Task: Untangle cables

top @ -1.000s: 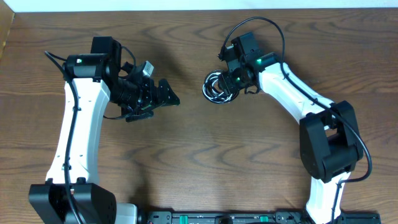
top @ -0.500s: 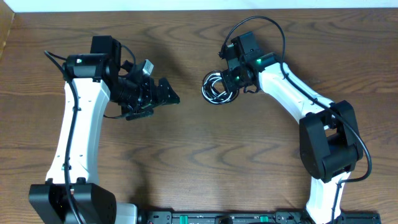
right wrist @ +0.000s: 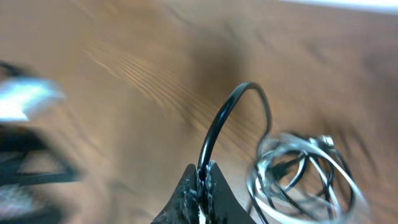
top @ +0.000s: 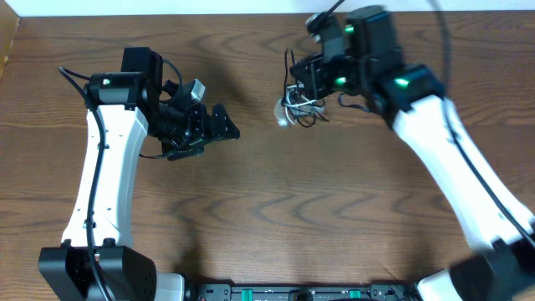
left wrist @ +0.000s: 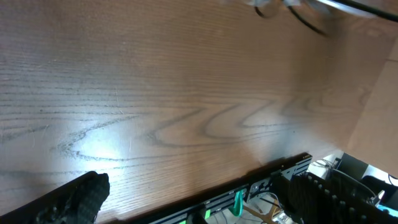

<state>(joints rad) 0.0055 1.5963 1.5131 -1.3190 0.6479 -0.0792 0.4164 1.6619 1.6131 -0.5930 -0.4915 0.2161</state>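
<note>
Over the brown wood-grain table [top: 267,209], the right gripper [right wrist: 202,177] has just clamped a thin black cable loop [right wrist: 233,102] and risen, tugging the tangled black-and-white cables [top: 299,102] looser; the left gripper [top: 219,125] gapes wide, empty.

Left pincer [left wrist: 199,194] gaping over table [left wrist: 186,93]

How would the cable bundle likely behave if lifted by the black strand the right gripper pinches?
Probably floppy: the cable bundle forms loose loops. Likely light: its cords look thin. It may follow tangled, since loops cross beside the black strand in the right gripper.
</note>
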